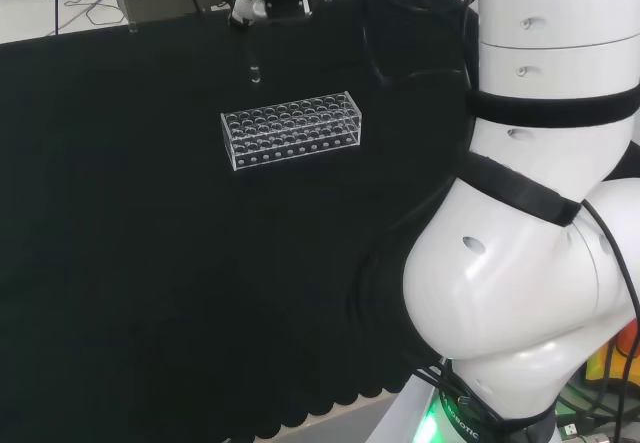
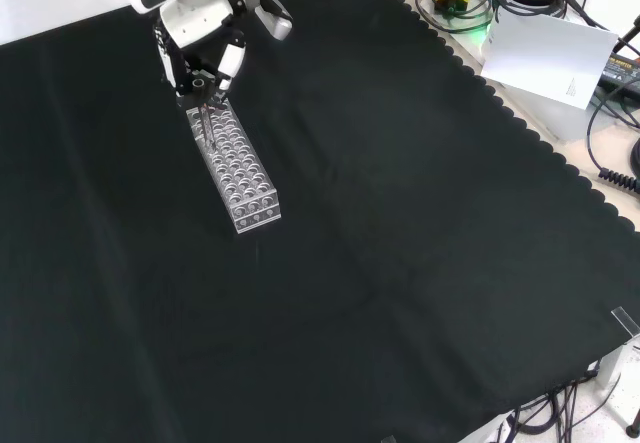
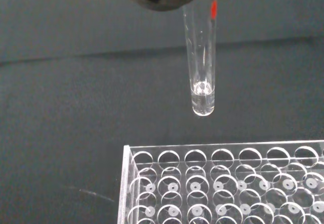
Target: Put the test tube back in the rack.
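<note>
On the black cloth of the bench (image 1: 120,263) a clear plastic rack (image 1: 290,129) with rows of round holes stands alone, lying lengthwise across the head view and running away from the camera in the front view. Over its far end in the front view, the robot hand (image 2: 200,38) hangs from the top of the picture, black and white, with its fingers curled downward and pinching a clear glass test tube (image 3: 202,57) near its upper part. That tube hangs upright, mouth end hidden in the fingers, rounded bottom pointing down. From the wrist camera its bottom is seen above bare cloth just beyond the rack's edge, apart from the rack and not yet inside any hole; a small red mark shows on the glass near the fingers. Seen from the head camera, the tube (image 1: 254,63) is a faint vertical glint below the robot hand (image 1: 250,8), a little beyond the rack's long far side and toward its left end. Every hole of the rack that the wrist view shows stands open, each with a small pale dot at its base. White links of the arm (image 1: 530,223) rise large at the right of the head view.
</note>
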Controlling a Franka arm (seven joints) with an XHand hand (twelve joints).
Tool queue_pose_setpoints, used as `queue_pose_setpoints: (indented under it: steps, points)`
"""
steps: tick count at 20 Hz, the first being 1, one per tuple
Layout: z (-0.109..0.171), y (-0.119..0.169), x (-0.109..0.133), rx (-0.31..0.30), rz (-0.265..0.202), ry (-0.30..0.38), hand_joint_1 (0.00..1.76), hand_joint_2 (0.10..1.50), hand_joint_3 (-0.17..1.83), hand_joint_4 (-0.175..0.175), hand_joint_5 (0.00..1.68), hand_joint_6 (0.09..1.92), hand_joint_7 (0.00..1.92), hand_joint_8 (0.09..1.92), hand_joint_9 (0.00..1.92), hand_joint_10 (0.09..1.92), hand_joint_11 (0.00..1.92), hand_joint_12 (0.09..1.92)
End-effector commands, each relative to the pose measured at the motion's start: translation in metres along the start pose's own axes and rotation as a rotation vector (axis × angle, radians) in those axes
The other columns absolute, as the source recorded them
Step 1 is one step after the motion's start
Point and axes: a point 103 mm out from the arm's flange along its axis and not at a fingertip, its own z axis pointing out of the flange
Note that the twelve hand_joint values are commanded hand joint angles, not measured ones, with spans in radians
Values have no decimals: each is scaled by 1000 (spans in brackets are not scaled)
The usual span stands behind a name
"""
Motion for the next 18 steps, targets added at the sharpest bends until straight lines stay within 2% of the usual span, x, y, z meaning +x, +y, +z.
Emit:
queue_pose_setpoints:
  steps: [1,11,18]
  points:
    - [4,1,-2,12,-2,8,1237,1028,-175,-175,1482,125,1701,540,1720,276,1170,980]
    - [33,8,-5,48,13,36,1237,1028,-175,-175,1483,122,1702,540,1719,277,1169,981]
    - [42,14,-6,57,23,50,1237,1028,-175,-175,1484,120,1702,539,1719,278,1169,981]
